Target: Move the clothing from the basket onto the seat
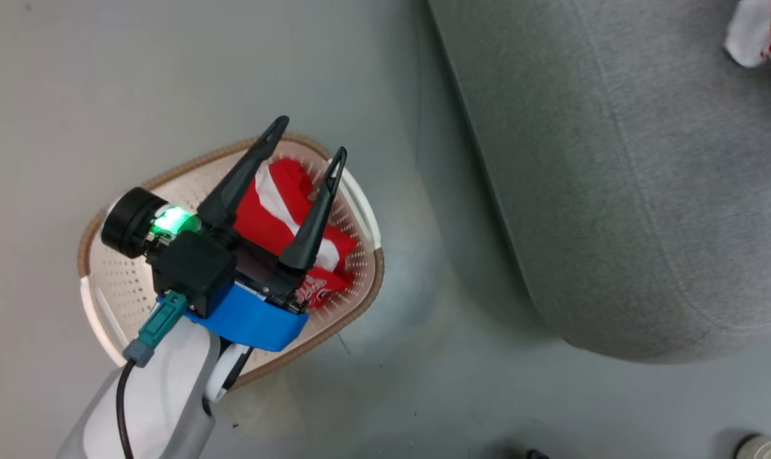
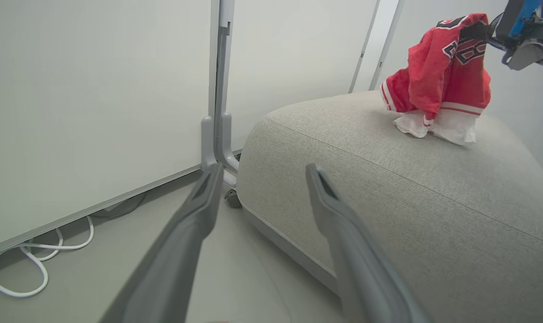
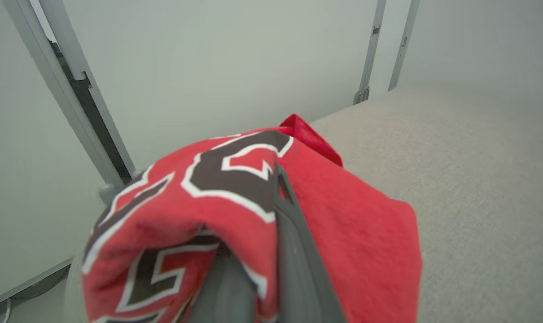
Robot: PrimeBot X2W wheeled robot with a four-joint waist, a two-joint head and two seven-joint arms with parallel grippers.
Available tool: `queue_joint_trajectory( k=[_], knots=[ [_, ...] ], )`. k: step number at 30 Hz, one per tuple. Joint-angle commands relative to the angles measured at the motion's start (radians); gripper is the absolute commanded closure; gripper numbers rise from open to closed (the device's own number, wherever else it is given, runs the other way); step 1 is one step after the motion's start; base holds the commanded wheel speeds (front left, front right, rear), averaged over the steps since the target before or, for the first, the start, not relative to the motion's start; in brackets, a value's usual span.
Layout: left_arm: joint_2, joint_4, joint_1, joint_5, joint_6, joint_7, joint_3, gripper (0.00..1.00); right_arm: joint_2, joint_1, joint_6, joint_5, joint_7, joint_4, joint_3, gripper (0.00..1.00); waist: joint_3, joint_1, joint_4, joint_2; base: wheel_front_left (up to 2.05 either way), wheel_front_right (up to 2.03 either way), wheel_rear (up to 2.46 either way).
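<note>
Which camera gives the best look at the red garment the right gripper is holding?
The left wrist view: the whole garment hangs from the right gripper, hem touching the seat. The right wrist view crops it close; the head view catches a corner.

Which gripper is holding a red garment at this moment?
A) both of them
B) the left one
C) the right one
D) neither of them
C: the right gripper is shut on a red garment over the seat, while the left gripper is open above the basket with nothing between its fingers.
</note>
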Motion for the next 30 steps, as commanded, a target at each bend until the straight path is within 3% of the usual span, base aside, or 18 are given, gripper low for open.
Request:
queue_joint_trajectory(
  k=[1, 16, 17, 18, 19, 30],
  knots=[
    [0.007, -0.01, -0.018, 0.011, 0.0, -0.005, 0.005, 0.0, -0.008, 0.019, 0.0, 0.002, -0.019, 0.028, -0.024, 1.0, 0.07, -0.0003, 0.026, 0.0, 0.0, 0.0, 0.0],
    [0.006, -0.01, 0.002, 0.024, -0.001, -0.005, 0.016, 0.0, 0.027, 0.035, 0.0, -0.068, -0.144, 0.213, -0.117, 1.0, 0.076, -0.0003, 0.02, 0.0, 0.0, 0.0, 0.0],
    [0.005, -0.007, 0.002, 0.023, -0.001, -0.005, 0.014, 0.0, 0.026, 0.03, 0.0, -0.072, -0.145, 0.22, -0.118, 0.76, 0.073, -0.0003, 0.02, 0.0, 0.0, 0.0, 0.0],
    [0.004, -0.004, 0.003, 0.022, -0.001, -0.005, 0.012, 0.0, 0.024, 0.025, 0.0, -0.076, -0.147, 0.227, -0.119, 0.1, 0.07, -0.0003, 0.019, 0.0, 0.0, 0.0, 0.0],
    [0.003, -0.002, 0.003, 0.021, -0.001, -0.005, 0.01, 0.0, 0.021, 0.019, 0.0, -0.079, -0.146, 0.235, -0.119, 0.0, 0.068, -0.0003, 0.018, 0.0, 0.0, 0.0, 0.0],
    [0.008, 0.003, 0.006, 0.012, -0.001, -0.005, 0.009, 0.0, -0.006, -0.013, 0.0, -0.105, -0.146, 0.289, -0.102, 0.0, 0.059, -0.0003, 0.015, 0.0, 0.0, 0.0, 0.0]
  ],
)
